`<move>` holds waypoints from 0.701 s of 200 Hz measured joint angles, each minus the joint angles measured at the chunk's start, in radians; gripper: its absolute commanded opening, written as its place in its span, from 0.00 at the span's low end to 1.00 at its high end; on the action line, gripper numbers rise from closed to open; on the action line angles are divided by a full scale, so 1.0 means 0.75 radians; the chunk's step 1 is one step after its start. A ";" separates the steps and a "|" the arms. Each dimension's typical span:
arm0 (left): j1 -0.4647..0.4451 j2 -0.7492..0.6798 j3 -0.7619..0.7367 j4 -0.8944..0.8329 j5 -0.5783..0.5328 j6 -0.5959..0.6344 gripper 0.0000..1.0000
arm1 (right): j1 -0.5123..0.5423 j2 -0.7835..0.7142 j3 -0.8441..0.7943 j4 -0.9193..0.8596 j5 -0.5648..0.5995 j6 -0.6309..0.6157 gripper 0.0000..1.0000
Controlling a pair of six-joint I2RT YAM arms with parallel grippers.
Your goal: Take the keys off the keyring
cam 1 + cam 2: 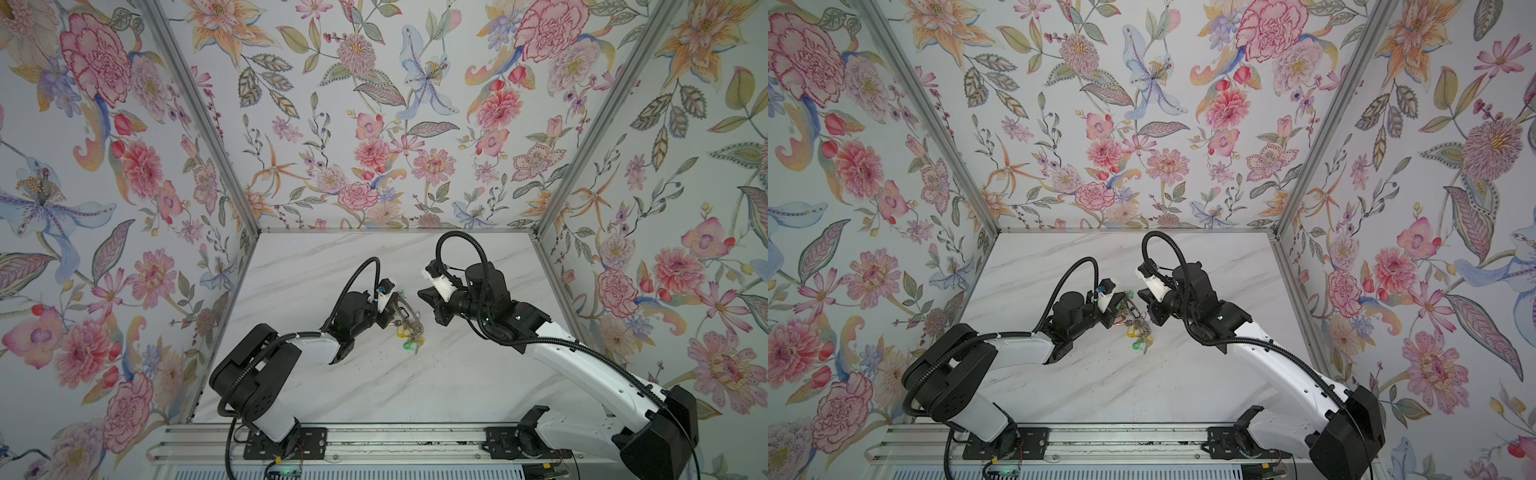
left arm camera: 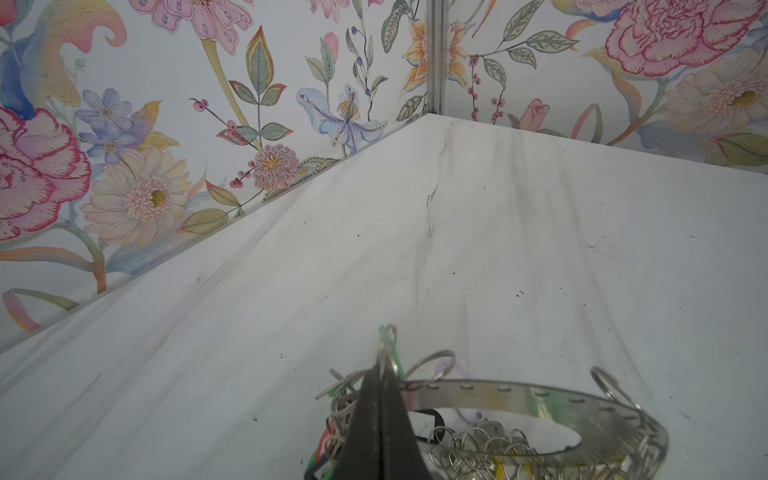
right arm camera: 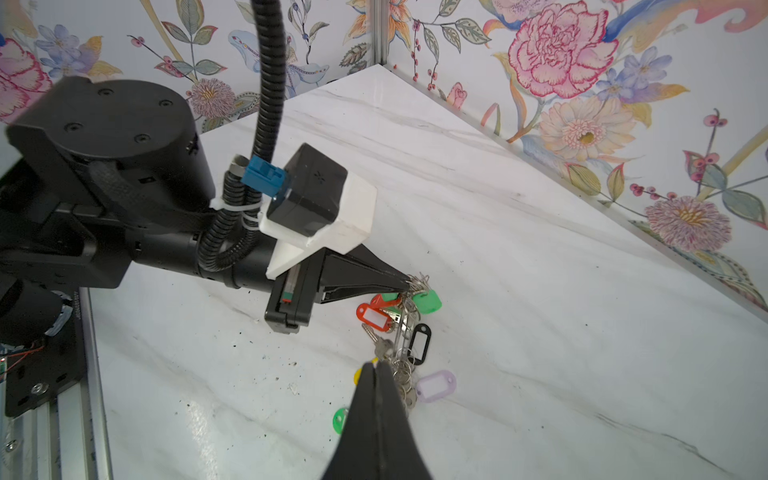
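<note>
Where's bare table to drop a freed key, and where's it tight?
Free: the far table strip along the back wall; the wide near stretch ahead of the front rail. Crowded: the middle, where the left gripper holds the keyring, keys bunched beneath, shut right gripper close by.

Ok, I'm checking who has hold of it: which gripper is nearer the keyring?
Left. The left gripper is shut on the rim of the keyring. The right gripper is shut just beside it, but I can't tell if it is touching it.
</note>
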 measured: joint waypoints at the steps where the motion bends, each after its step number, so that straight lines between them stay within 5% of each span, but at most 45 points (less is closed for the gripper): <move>1: 0.000 0.000 0.000 0.001 0.001 0.000 0.00 | -0.002 0.004 0.001 0.001 -0.001 0.003 0.00; 78: 0.000 -0.055 -0.003 -0.040 0.107 0.026 0.00 | -0.197 0.325 0.012 0.090 -0.205 0.203 0.08; 140: 0.002 -0.089 0.000 -0.068 0.121 0.046 0.00 | -0.051 0.384 0.017 0.159 -0.356 0.322 0.09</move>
